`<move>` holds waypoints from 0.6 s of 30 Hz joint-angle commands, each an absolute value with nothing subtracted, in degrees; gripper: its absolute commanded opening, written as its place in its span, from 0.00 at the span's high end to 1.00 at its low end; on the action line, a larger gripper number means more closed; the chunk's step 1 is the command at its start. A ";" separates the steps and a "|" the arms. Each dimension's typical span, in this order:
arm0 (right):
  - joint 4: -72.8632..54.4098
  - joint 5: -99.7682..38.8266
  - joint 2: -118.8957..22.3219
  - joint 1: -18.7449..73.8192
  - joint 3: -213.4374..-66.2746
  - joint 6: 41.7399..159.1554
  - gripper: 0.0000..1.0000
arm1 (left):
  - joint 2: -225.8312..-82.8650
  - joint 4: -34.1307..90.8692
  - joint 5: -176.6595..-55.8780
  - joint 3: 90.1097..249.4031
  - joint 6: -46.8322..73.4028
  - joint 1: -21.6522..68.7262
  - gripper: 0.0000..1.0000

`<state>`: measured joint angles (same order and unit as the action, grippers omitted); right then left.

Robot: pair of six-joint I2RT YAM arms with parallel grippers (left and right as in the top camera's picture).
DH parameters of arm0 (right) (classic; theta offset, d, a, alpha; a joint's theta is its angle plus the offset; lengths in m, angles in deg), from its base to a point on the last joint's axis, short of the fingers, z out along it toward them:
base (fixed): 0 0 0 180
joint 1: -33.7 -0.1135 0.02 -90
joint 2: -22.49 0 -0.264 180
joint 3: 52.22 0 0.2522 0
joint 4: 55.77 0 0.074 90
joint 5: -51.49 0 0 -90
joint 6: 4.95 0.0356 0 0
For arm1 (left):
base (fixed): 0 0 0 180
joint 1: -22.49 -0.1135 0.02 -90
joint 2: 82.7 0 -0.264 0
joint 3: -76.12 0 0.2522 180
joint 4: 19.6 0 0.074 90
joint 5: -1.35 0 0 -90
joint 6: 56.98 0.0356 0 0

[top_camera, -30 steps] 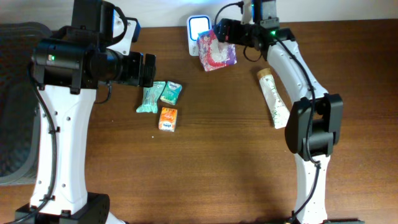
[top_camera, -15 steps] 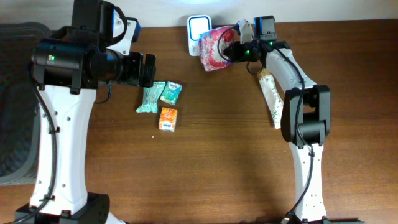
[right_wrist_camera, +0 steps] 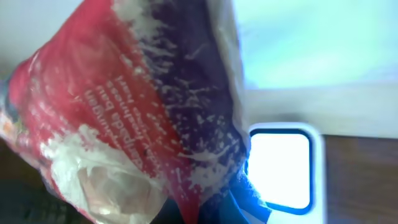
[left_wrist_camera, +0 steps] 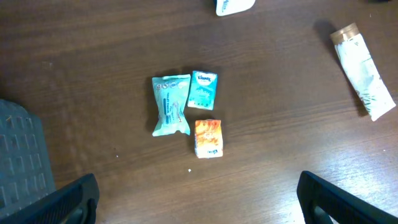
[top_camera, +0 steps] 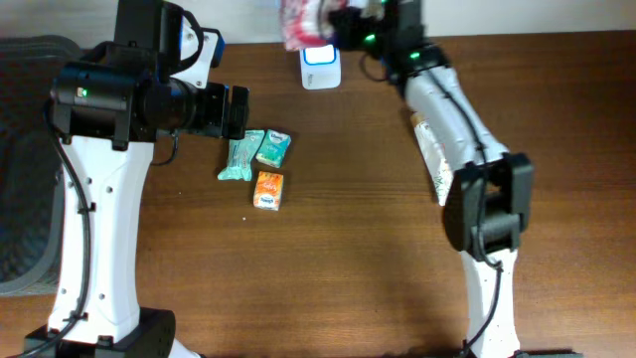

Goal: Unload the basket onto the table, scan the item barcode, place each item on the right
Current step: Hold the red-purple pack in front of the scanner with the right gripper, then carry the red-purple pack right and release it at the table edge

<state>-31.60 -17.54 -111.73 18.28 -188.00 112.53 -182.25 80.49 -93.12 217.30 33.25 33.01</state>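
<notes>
Overhead | right gripper [top_camera: 338, 20] clamps red bag [top_camera: 298, 22] near scanner [top_camera: 321, 68] | contents seemingly hidden

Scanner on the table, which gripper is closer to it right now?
Right. The right gripper, shut on the red bag, is right beside the scanner at the table's far edge. The left gripper hangs open well off to the scanner's left, near the packets.
</notes>
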 commanded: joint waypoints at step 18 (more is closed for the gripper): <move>-11.95 -21.56 -101.54 36.31 -188.26 123.38 0.96 | -181.68 80.40 -93.32 217.64 33.71 33.19 0.01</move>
<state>-16.87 -21.94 -107.92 28.42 -187.71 122.37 -182.25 80.47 -93.10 217.30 33.25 33.01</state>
